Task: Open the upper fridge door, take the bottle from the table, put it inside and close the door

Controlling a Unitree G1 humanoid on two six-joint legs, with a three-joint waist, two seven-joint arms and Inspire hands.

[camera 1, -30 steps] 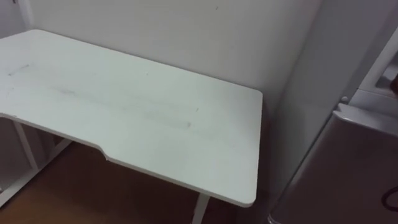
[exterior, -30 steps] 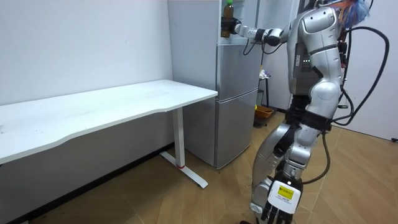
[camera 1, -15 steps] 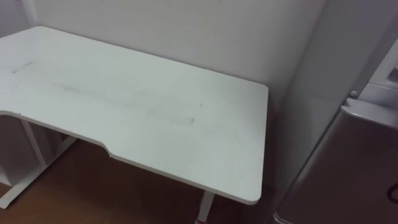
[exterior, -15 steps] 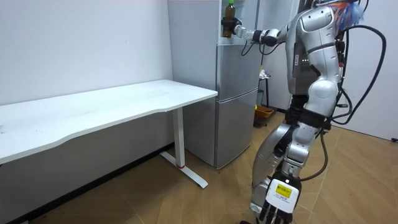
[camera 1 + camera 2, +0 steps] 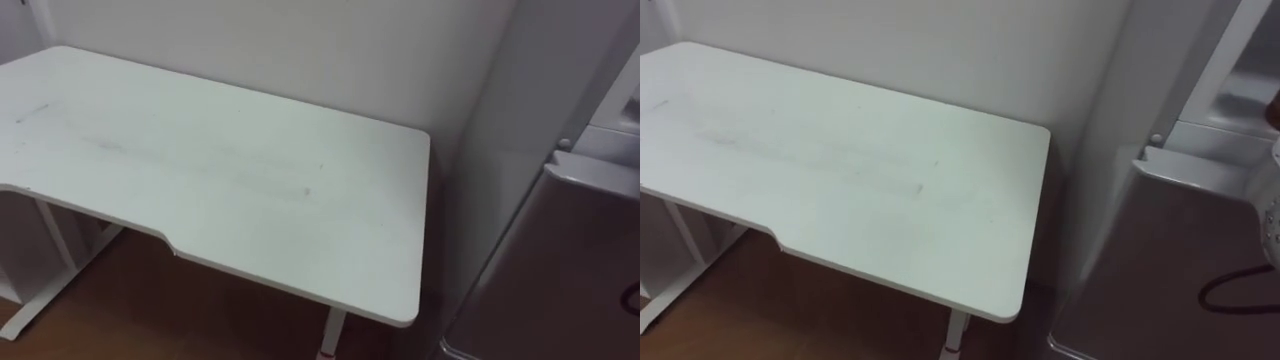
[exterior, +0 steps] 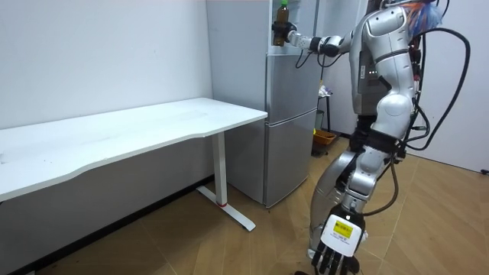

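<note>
**Bottle at the top fridge compartment**

I see the right hand [image 6: 283, 33] wrapped round the bottle [image 6: 281, 13], up at the fridge's [image 6: 290, 114] top compartment. Can't tell if it's resting on a shelf. Left hand [image 6: 334, 256] hangs low, fingers loose. The robot stands facing the fridge, beside the desk [image 5: 230, 170].

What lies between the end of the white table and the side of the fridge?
Nothing visible: in the left eye view, only a narrow shadowed gap separates the white table from the fridge; no object stands in it.
</note>
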